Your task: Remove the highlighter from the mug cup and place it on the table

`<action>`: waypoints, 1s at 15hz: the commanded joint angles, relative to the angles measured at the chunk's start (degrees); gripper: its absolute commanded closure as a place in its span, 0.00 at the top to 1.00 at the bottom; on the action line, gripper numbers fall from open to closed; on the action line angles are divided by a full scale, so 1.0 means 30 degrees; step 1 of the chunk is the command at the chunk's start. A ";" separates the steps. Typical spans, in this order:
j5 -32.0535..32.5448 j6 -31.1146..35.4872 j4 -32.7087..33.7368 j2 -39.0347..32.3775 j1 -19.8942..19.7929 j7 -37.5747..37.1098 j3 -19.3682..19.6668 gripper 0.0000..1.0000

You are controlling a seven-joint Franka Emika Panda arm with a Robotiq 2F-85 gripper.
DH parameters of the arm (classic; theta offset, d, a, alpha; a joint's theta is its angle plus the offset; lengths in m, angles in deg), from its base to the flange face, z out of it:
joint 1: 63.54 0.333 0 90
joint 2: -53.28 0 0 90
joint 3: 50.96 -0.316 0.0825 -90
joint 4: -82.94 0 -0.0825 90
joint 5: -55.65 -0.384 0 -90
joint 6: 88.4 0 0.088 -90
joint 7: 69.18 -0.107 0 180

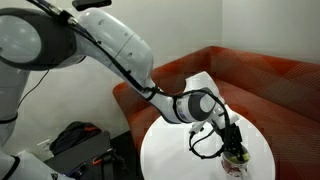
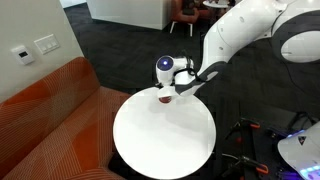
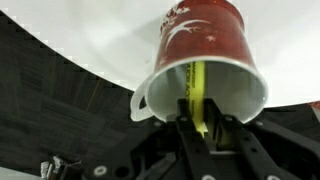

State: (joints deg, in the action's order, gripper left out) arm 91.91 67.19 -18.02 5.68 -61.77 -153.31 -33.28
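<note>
In the wrist view, the mug cup [image 3: 205, 45] is being shown in the upper centre of the frame; its outer wall is red with white markings, its pale inside is being turned toward the camera, and its handle is being shown at the left. It is being borne by the table [image 3: 80, 40], whose white top is filling the upper part of the frame. The highlighter [image 3: 197, 92] is being contained in the mug cup; it is a slim yellow-green stick, being leaned along the inner wall, with its near end reaching past the rim at the lower centre. The gripper [image 3: 204, 128] is being seen at the bottom centre; its fingers [image 3: 186, 128] are being drawn almost together, and the highlighter's near end is being pinched between them. In both exterior views the mug cup [image 1: 238, 160] [image 2: 165, 97] is being shown near the table's edge, beneath the gripper; the highlighter can be made out only in the first. A reddish-brown sofa [image 1: 265, 75] is being seen behind the table.
</note>
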 commanded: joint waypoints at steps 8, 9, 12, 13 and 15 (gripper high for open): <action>0.0151 0.1482 -0.0770 0.0249 0.3709 -0.0734 0.3538 0.05; 0.0279 0.1699 -0.1039 0.0403 0.4236 -0.0932 0.4022 0.05; 0.0766 0.1482 -0.1859 0.0883 0.6083 -0.1892 0.5580 0.05; 0.1070 0.1569 -0.2162 0.1040 0.6609 -0.2191 0.6042 0.05; 0.1854 0.1562 -0.2836 0.1451 0.7801 -0.3151 0.7045 0.05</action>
State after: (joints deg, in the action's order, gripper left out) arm 93.96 70.81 -21.33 6.25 -43.34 -158.74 -16.36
